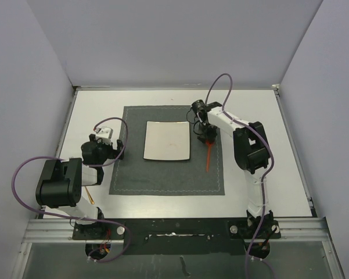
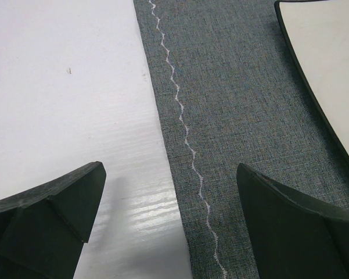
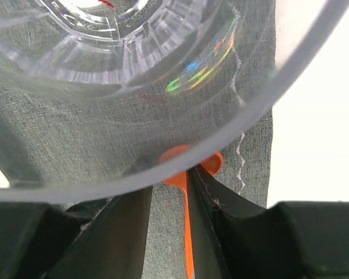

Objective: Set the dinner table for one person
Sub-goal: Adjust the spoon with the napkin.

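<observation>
"Below both pairs of fingers, which surface is the dinner table (image 1: 267, 151)?"

"The large flat white rectangular tabletop. It spreads under and beyond the fingers of both arms. A black metal rail (image 1: 174, 224) bounds its near edge, well behind the fingers."

"What lies on it, nearest the fingers?"

"A dark grey woven cloth placemat (image 1: 162, 177) with pale wavy stitching. The left gripper (image 2: 169, 168) hangs over the mat's edge. One finger is above bare white tabletop, the other is above cloth, and the stitch line runs between them. These fingers stand wide apart and hold nothing. A glossy white square plate (image 1: 167, 140) rests on the mat, beyond and outside the cloth-side finger."

"And the right gripper (image 3: 173, 180)?"

"Its fingers stand close together, leaving only a narrow gap. A clear cup with a faceted base (image 3: 133, 70) fills the wrist view, and its rim crosses right at the fingertips. Whether the fingers grip it cannot be told."

"What shows inside that gap?"

"An orange plastic spoon (image 3: 187, 232). Its bowl sits at the fingertips and its handle runs back between the two fingers. From above, it lies on the mat between the plate and the stitched border, near the plate but apart from it."
</observation>
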Motion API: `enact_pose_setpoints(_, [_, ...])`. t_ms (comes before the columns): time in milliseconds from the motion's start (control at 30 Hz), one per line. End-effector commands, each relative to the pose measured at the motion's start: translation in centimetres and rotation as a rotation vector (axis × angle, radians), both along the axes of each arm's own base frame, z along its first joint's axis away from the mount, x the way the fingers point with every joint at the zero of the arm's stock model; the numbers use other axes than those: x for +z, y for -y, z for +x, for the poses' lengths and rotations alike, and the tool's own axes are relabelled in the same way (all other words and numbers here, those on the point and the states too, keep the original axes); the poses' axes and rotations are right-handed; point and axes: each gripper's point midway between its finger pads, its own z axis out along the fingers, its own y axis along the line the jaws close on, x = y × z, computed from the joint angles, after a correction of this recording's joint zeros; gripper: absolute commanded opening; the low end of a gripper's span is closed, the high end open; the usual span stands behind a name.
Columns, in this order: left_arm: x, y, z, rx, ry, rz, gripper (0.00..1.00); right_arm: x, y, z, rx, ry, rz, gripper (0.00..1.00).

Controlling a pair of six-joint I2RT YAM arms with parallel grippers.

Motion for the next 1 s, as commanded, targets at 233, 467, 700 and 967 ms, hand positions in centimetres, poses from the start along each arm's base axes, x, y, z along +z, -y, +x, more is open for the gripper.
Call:
enact_pose_setpoints(233, [1.38,0.07,0.73,-0.007,0.068,-0.003,0.98,0.48,-0.13,1.59,0.065,0.006,0.021,0.31])
enact_pose_setpoints(467, [1.4,0.07,0.73,-0.007,0.068,-0.003,0.98,0.29,-0.46,1.66,0.1,-0.008,0.034,0.3])
enact_pose_setpoints(700, [1.4,0.06,0.74,-0.006,0.068,-0.003,0.98,0.42,-0.22,1.49,0.112,-0.013,0.027,0.3])
enact_pose_setpoints(967, [1.41,0.06,0.74,-0.006,0.068,-0.003,0.98,1.19,0.32,1.21,0.095,0.001,0.02,0.3])
